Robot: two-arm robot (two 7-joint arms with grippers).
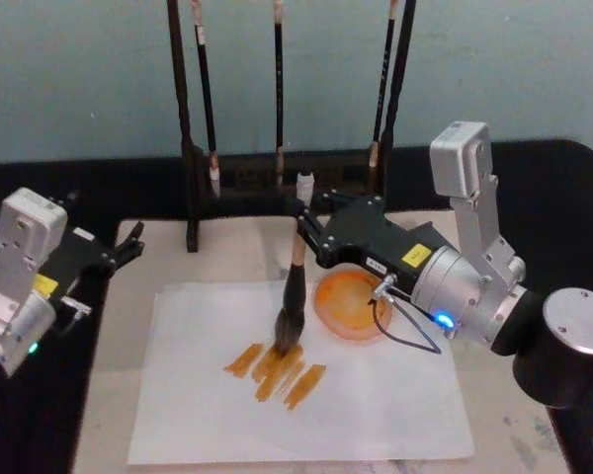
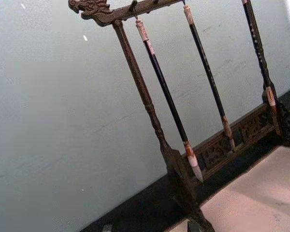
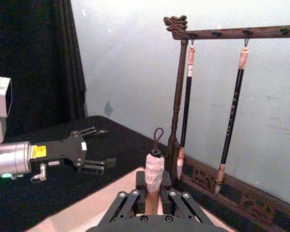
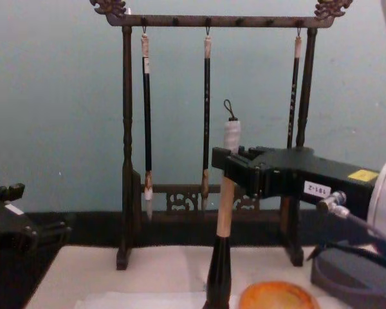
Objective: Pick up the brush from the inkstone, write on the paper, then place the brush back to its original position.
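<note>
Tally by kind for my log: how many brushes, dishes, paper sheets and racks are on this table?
Thin hanging brushes: 3
Large brush, in right gripper (left gripper parked): 1
Orange dish: 1
Paper sheet: 1
Brush rack: 1
Total: 7

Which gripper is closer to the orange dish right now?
Right. The right gripper holds the brush just beside the dish, over the paper. The left gripper sits open beyond the paper's far left corner, well away.
</note>
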